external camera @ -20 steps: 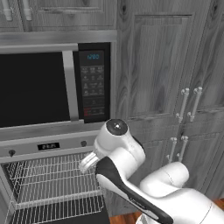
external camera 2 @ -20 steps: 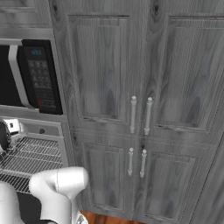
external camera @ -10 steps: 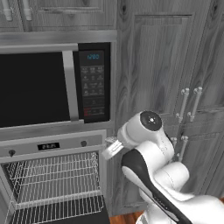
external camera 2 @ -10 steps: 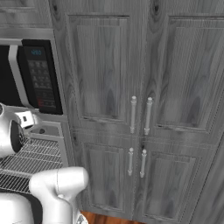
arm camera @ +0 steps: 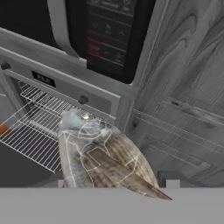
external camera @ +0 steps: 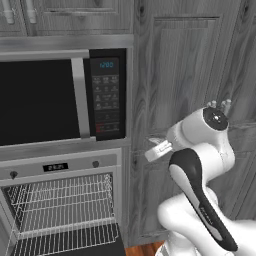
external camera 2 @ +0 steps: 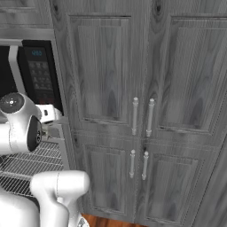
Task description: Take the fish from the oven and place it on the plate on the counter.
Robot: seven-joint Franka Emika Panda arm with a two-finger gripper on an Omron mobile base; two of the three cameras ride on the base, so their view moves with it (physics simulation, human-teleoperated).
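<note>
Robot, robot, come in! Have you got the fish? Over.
Gripper closed on the fish, held outside the oven. Oven door open, racks bare. Plate not in sight. Cabinet doors ahead.

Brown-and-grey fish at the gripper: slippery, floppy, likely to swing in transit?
Probably slippery: the plump brown-and-grey fish looks glossy and smooth-skinned in the hand view. Likely stiff, not floppy: it juts up from the gripper without drooping. It may pivot in the grip, since most of its tapered body extends past the hidden fingertips, outside the open oven.
</note>
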